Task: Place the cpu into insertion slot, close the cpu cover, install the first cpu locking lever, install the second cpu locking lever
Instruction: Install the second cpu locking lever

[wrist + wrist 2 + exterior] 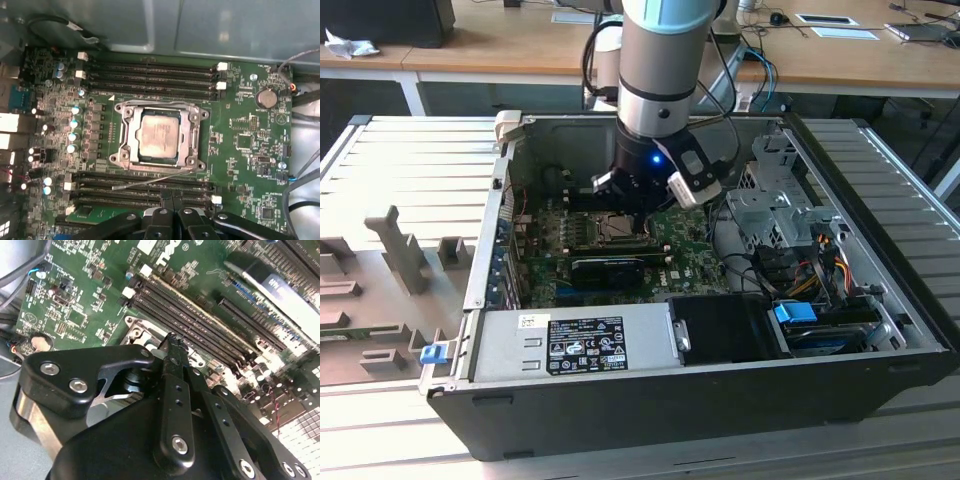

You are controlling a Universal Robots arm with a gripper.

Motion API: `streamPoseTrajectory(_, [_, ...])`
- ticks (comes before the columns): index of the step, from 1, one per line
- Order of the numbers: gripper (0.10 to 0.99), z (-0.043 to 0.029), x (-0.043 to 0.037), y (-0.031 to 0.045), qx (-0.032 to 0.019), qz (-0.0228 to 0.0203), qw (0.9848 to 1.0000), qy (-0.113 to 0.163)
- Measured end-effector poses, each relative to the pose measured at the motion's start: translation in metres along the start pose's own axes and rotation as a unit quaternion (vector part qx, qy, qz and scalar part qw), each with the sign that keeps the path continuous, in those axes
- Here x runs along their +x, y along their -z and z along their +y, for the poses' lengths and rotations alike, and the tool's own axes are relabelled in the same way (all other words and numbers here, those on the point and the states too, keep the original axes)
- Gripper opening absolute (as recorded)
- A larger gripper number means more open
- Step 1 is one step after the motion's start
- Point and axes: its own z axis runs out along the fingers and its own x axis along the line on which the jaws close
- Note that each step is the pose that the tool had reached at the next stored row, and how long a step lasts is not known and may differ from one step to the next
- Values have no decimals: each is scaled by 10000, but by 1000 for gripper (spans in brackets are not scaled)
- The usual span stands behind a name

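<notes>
The cpu, a silvery square chip, lies flat in the insertion slot on the green motherboard. The cpu cover is down around it, so the chip shows through its window. One thin wire lever lies along the socket's edge. A second wire lever angles away from the opposite edge, over the memory slots. My gripper is shut just beyond that lever, and nothing shows between its black fingers. In the second wrist view the gripper hangs close above a socket corner. In the exterior view the gripper is inside the open case.
Black memory slots run on both sides of the socket. A long black card sits nearer the power supply. A metal drive cage and coloured cables crowd the exterior view's right. Case walls surround the board.
</notes>
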Motion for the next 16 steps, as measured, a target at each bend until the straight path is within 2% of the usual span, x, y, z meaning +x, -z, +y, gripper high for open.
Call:
streamPoseTrajectory(2, [106, -47, 5, 3, -56, 8, 10000, 0])
streamPoseTrajectory(4, [106, -80, 11, -2, -192, 9, 9998, 2])
streamPoseTrajectory(7, [106, -85, 39, -9, -354, -4, 9994, 5])
streamPoseTrajectory(8, [106, -84, 55, -14, -373, -5, 9993, 5])
streamPoseTrajectory(12, [106, -78, 152, -36, -378, -7, 9993, -4])
streamPoseTrajectory(16, [106, -79, 161, -49, -397, -8, 9992, -8])
